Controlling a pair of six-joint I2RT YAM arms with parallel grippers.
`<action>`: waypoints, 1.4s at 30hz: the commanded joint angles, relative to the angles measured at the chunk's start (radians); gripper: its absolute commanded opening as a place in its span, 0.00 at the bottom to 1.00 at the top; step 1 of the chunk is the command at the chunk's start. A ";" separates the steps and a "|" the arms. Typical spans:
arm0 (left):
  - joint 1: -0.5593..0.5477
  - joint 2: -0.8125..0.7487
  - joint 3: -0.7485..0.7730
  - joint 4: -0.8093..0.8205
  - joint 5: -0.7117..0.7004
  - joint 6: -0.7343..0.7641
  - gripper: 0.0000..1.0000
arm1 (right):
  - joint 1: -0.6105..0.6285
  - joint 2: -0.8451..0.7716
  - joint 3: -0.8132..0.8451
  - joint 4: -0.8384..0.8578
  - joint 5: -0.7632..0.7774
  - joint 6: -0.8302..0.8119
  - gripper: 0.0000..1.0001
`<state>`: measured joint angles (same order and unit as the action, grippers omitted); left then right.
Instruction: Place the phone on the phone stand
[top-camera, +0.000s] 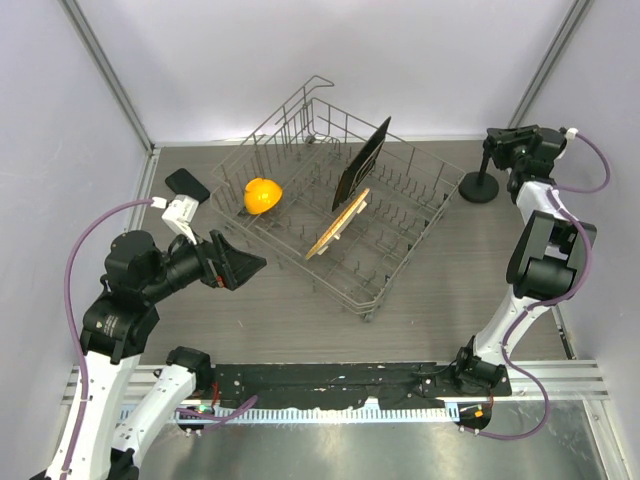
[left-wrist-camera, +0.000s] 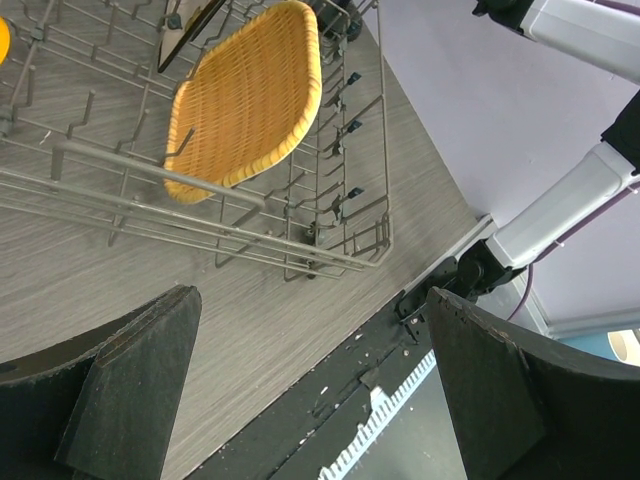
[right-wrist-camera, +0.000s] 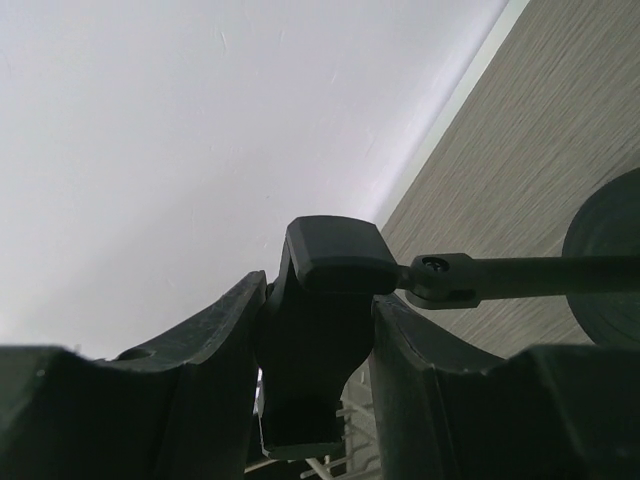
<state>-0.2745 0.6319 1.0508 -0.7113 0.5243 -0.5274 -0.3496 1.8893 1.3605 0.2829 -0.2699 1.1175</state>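
Note:
The phone (top-camera: 187, 184) is a small glossy black slab lying flat on the table at the back left, beside the wire rack. My left gripper (top-camera: 245, 265) is open and empty, hovering in front of the rack's left side, well short of the phone; in the left wrist view (left-wrist-camera: 310, 390) its jaws stand wide apart over the table's front edge. The phone stand (top-camera: 480, 188) sits at the back right on its round disc base. My right gripper (top-camera: 497, 140) is shut on the stand's clip (right-wrist-camera: 330, 255), with the arm and disc base (right-wrist-camera: 610, 260) to the right.
A grey wire dish rack (top-camera: 400, 262) fills the table's middle. It holds an orange-yellow object (top-camera: 262, 194), an upright black board (top-camera: 362, 162) and a tilted wicker plate (top-camera: 338, 224), which also shows in the left wrist view (left-wrist-camera: 250, 95). White walls close in on the left, back and right.

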 joint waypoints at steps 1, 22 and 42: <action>-0.002 -0.009 0.025 0.023 0.016 0.015 1.00 | 0.027 -0.140 0.141 0.023 0.098 -0.219 0.00; -0.002 -0.054 0.109 -0.089 -0.443 0.026 1.00 | 0.837 -0.696 0.117 0.025 0.134 -0.927 0.01; -0.002 -0.017 0.263 -0.169 -0.870 0.028 0.98 | 1.244 -0.618 -0.021 0.132 0.147 0.153 0.01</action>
<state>-0.2764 0.6277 1.1706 -0.7082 0.1219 -0.4545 0.7864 1.3293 1.3224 0.3218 -0.2523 1.1980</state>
